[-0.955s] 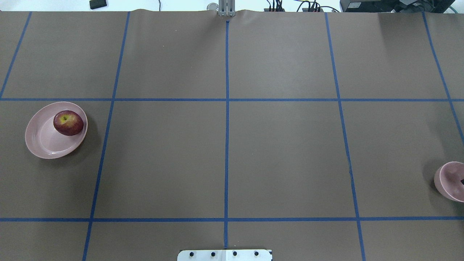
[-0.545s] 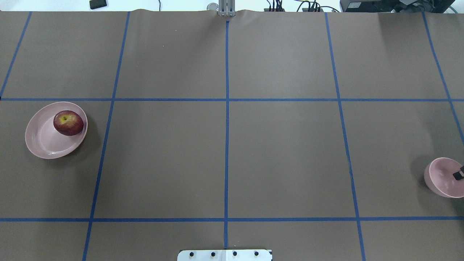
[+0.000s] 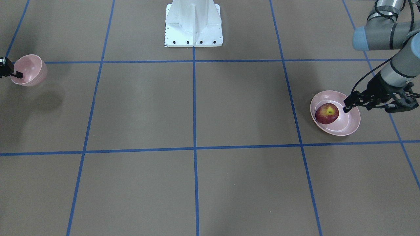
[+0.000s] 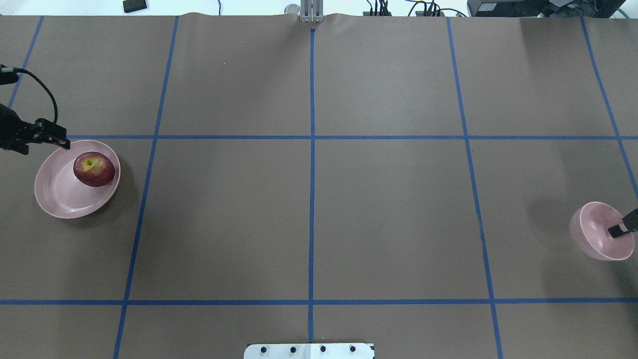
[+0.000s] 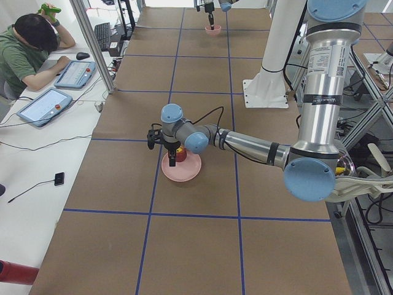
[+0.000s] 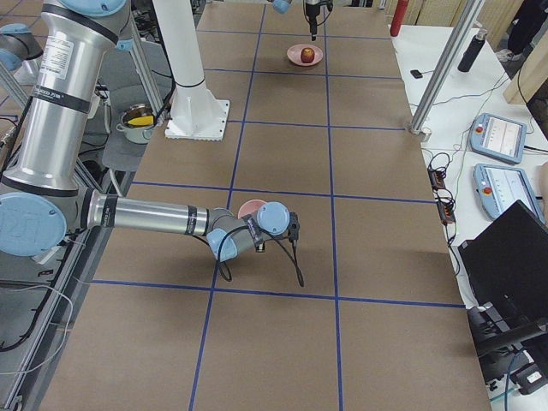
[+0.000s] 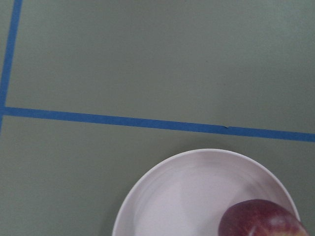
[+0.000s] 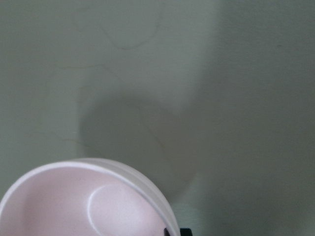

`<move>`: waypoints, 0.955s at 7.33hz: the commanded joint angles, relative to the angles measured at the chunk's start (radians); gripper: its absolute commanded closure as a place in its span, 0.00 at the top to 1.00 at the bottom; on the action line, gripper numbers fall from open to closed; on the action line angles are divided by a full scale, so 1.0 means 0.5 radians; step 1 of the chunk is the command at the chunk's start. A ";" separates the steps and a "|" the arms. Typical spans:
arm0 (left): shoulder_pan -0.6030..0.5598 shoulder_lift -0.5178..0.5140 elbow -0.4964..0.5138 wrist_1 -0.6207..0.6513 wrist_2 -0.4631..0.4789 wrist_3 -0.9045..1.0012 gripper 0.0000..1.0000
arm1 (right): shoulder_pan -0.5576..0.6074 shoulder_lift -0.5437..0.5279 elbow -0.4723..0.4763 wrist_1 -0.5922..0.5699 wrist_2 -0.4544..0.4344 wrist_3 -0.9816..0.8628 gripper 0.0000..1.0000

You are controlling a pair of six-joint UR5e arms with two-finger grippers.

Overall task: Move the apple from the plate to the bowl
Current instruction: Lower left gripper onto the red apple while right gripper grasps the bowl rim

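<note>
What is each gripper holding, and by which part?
The right gripper grips the bowl by its rim, one finger inside. The left gripper holds nothing; the apple lies on the plate.

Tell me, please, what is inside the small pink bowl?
Only one finger of the right claw reaches inside the bowl; otherwise it looks bare. The apple lies on the plate. The claw's other finger is hidden outside the bowl's wall.

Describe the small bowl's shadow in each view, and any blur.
Front-facing view: the bowl casts a soft shadow apart from it on the paper. Overhead view: faint shadow to its left. Right wrist view: round shadow, picture slightly soft.
</note>
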 commanded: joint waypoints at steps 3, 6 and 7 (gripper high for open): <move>0.224 -0.103 0.023 0.009 0.132 -0.211 0.98 | 0.120 0.172 0.083 -0.031 0.096 0.442 0.00; 0.236 -0.093 0.029 0.009 0.152 -0.205 0.98 | 0.123 0.289 0.119 -0.035 0.099 0.863 0.00; 0.252 -0.090 0.038 0.012 0.155 -0.202 0.98 | 0.117 0.362 0.119 -0.035 0.099 0.988 0.00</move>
